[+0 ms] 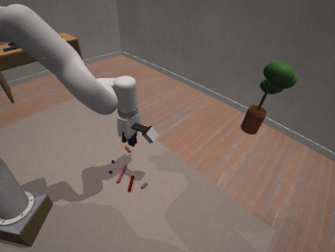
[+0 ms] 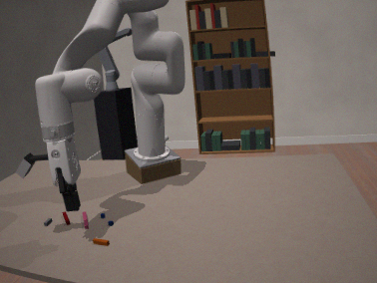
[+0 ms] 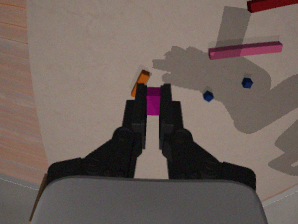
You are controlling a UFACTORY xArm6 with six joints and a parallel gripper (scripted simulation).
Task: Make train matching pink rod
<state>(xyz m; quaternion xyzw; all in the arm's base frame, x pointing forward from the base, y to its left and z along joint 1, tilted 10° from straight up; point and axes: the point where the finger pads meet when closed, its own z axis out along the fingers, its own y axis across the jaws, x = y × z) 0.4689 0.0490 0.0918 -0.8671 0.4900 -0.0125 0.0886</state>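
My gripper point(image 3: 153, 97) point(image 1: 128, 142) point(image 2: 72, 205) is shut on the short magenta rod point(image 3: 153, 100) and holds it a little above the table. The orange rod point(image 3: 140, 80) point(image 1: 128, 149) point(image 2: 101, 241) lies on the table just below and left of the fingertips. The long pink rod point(image 3: 245, 50) point(image 1: 121, 174) point(image 2: 85, 219) lies flat to the right in the wrist view, with the red rod point(image 3: 273, 2) point(image 1: 131, 183) point(image 2: 66, 217) beyond it. Two small blue rods point(image 3: 246, 83) point(image 3: 208, 96) point(image 1: 110, 170) point(image 2: 103, 215) lie between the pink rod and the gripper. A grey rod point(image 1: 144, 185) point(image 2: 48, 221) lies past the red one.
The arm's base point(image 1: 24, 219) point(image 2: 152, 166) stands on the beige table top. A bookshelf point(image 2: 231, 75) and a potted plant point(image 1: 261, 104) stand off the table, far from the rods.
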